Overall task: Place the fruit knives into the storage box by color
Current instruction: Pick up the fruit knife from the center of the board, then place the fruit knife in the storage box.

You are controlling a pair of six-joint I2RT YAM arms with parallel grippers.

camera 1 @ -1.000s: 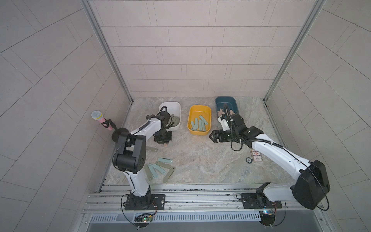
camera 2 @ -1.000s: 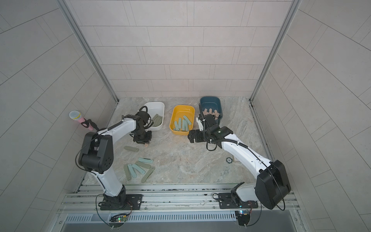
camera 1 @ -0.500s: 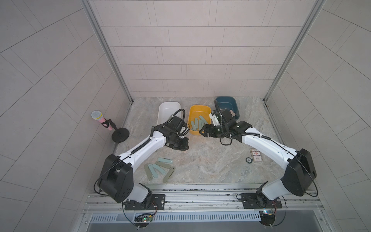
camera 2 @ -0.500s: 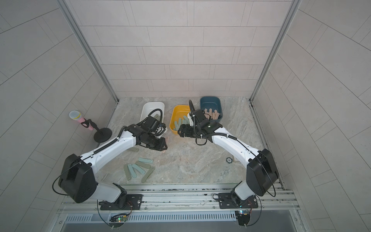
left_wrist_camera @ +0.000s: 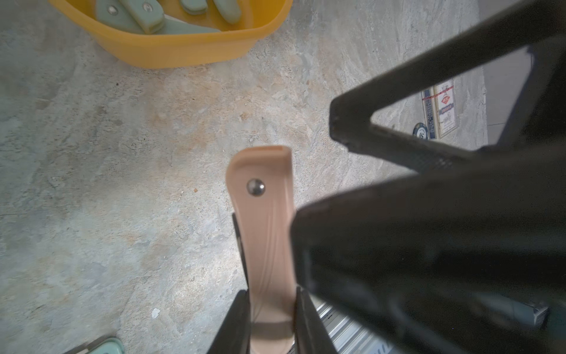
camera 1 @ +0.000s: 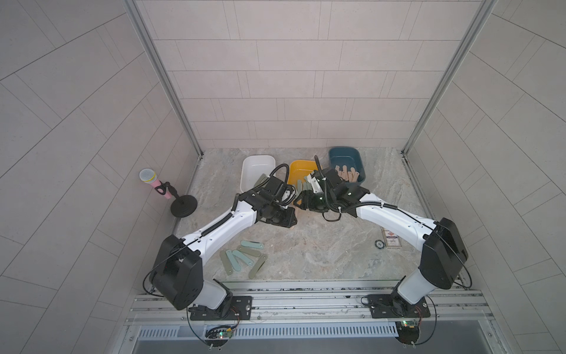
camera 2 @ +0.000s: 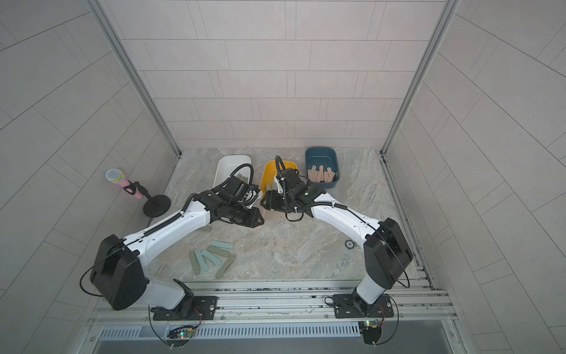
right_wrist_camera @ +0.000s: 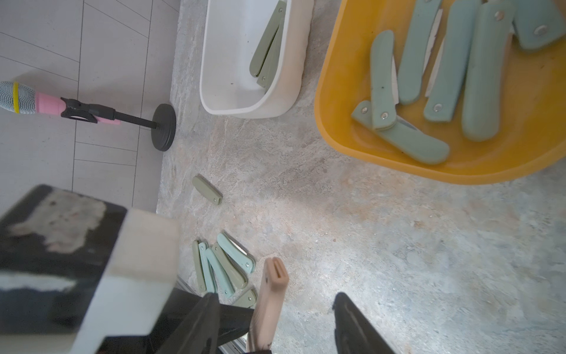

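My left gripper point(left_wrist_camera: 271, 306) is shut on a peach-pink fruit knife point(left_wrist_camera: 263, 220), held above the table in front of the yellow box point(camera 1: 294, 171). My right gripper point(right_wrist_camera: 275, 297) faces it, open, with the same pink knife point(right_wrist_camera: 271, 291) between its fingers and a gap on one side. The two grippers point(camera 1: 289, 219) point(camera 1: 301, 202) meet at mid-table. Teal knives point(right_wrist_camera: 444, 76) lie in the yellow box, olive ones point(right_wrist_camera: 266, 49) in the white box point(camera 1: 245, 171), pink ones point(camera 1: 347, 174) in the blue box point(camera 1: 346, 150). Several teal and olive knives point(camera 1: 242, 259) lie loose near the front.
A lone olive knife point(right_wrist_camera: 207, 190) lies near the left wall. A pink microphone on a black stand point(camera 1: 180, 205) stands at the left edge. A printed card point(camera 1: 391, 240) and a round black disc point(camera 1: 379, 244) lie at the right.
Both arms have swung in to the middle, the left from the white box and the right from the blue box. The right gripper's jaws have narrowed around the pink knife.
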